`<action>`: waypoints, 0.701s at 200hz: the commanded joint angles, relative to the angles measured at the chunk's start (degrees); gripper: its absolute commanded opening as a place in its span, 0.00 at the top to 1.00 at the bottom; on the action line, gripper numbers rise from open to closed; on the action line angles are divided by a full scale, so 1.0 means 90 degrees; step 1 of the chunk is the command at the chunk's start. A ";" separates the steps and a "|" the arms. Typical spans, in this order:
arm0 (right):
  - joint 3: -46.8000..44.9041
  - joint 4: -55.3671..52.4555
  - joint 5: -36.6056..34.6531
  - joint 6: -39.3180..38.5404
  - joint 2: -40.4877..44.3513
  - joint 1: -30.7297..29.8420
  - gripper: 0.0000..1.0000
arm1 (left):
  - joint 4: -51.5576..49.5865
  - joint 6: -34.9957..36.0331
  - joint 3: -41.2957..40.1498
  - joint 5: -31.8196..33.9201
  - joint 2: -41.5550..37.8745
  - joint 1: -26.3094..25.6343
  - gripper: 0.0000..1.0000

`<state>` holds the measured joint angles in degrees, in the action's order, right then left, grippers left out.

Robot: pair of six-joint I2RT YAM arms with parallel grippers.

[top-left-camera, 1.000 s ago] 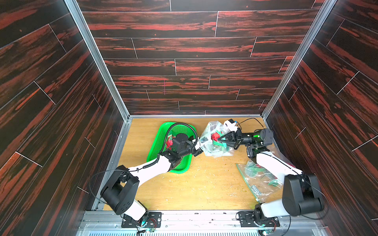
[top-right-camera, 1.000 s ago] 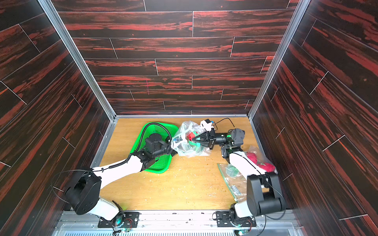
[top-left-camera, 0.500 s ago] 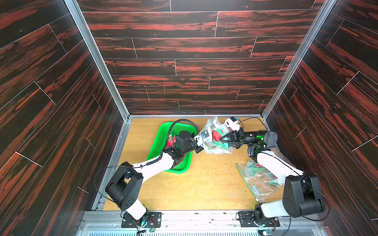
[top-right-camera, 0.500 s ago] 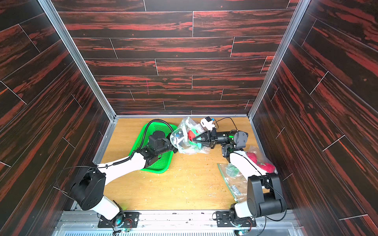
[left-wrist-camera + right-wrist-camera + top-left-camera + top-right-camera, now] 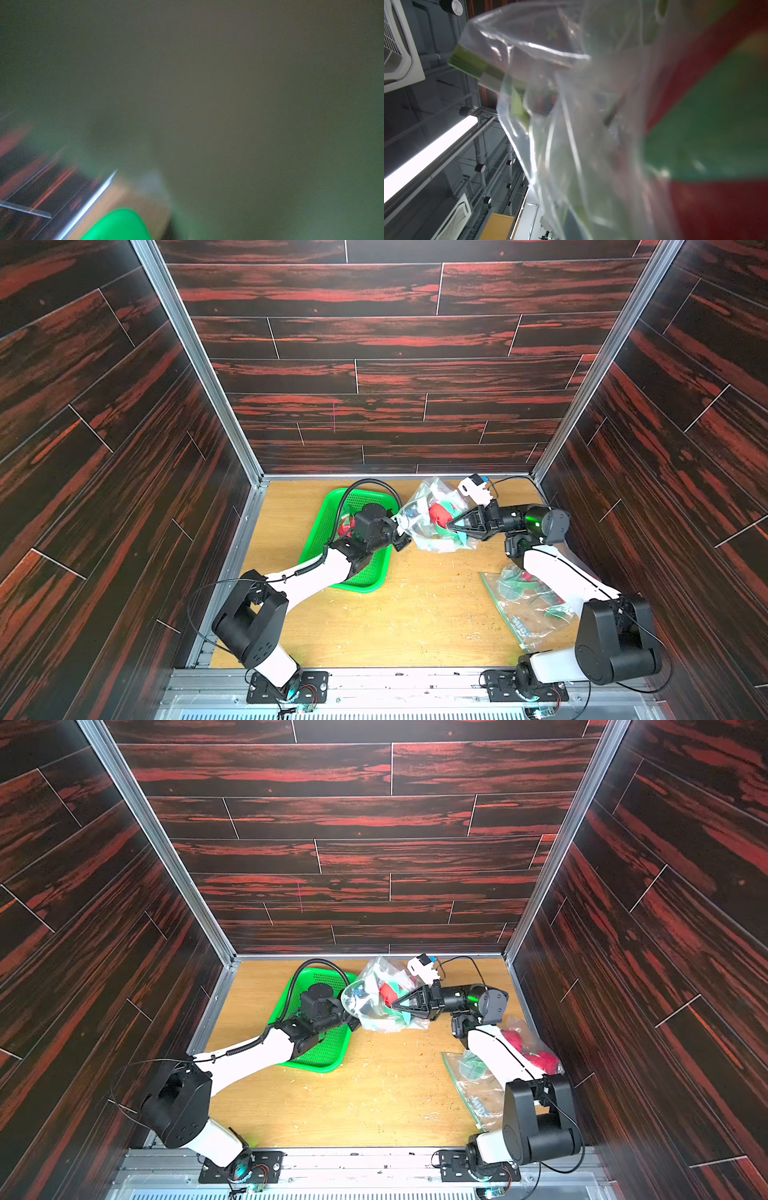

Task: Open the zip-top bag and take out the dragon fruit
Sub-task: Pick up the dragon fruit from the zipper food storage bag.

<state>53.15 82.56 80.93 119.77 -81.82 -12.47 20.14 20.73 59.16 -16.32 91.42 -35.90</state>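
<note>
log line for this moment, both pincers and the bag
left pincer: at zip-top bag edge, grip unclear | right pincer: shut on bag | dragon fruit: inside bag

- On the wooden table (image 5: 374, 1102): green basket (image 5: 332, 1052).
- Just beside the basket: zip-top bag (image 5: 374, 1011), dragon fruit (image 5: 388, 992) inside.
- On the bag's side away from the basket: right gripper (image 5: 394, 1005), pinching it.
- At its basket-side edge: left gripper (image 5: 354, 1016), jaws hidden.

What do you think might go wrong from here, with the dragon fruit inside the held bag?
The right gripper pinches only thin film of the zip-top bag, so the dragon fruit could weigh it loose. The left gripper is at the bag's edge, but its wrist view is blurred; a grab may miss. A second bag lies beneath the right arm and might be dragged.
</note>
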 commanded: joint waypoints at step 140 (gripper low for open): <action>0.0462 -0.8670 -0.1597 -0.7803 0.0317 -0.0151 1.00 | -0.3538 -0.4525 0.0603 0.0759 -0.3372 -0.0269 0.43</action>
<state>48.64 50.76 75.24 88.44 -84.33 -12.82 -3.01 -11.66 59.57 -9.93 61.25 -35.31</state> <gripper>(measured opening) 0.061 0.570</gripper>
